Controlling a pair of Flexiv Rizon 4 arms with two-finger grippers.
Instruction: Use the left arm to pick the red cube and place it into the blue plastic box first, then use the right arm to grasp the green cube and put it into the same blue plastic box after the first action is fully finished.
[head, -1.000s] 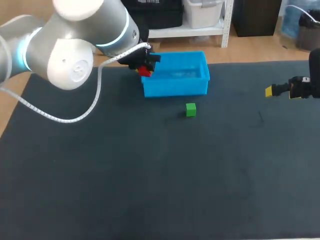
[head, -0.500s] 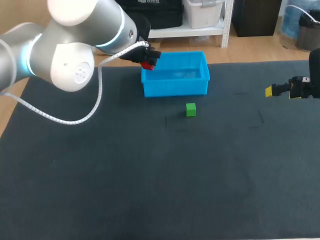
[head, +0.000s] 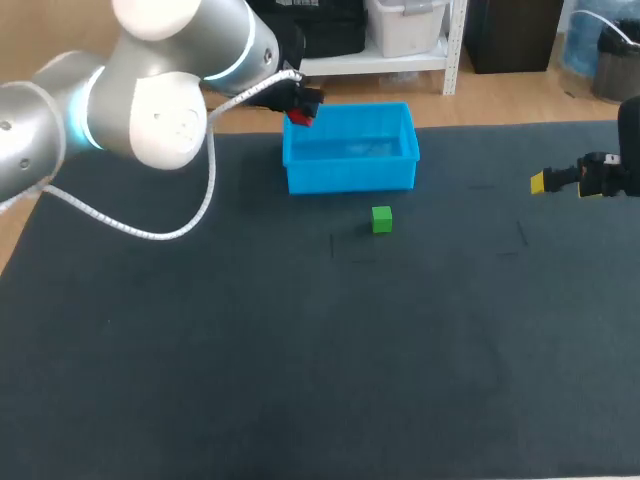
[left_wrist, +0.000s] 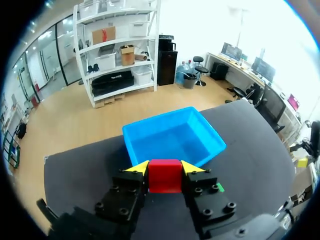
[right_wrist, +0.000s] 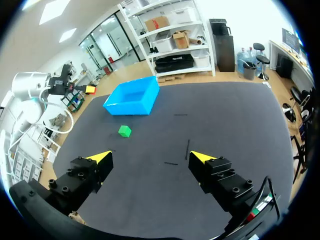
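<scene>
Your left end effector (left_wrist: 164, 168) clamps the red cube (left_wrist: 165, 178) at a corner of the blue box (left_wrist: 174, 138); your right end effector (right_wrist: 150, 157) stands apart.

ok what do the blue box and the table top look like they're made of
Blue box: probably moulded plastic, smooth, with a faint sheen on its floor. Table top: dark matte mat, fabric or rubber, showing no glare; which one is unclear.
</scene>
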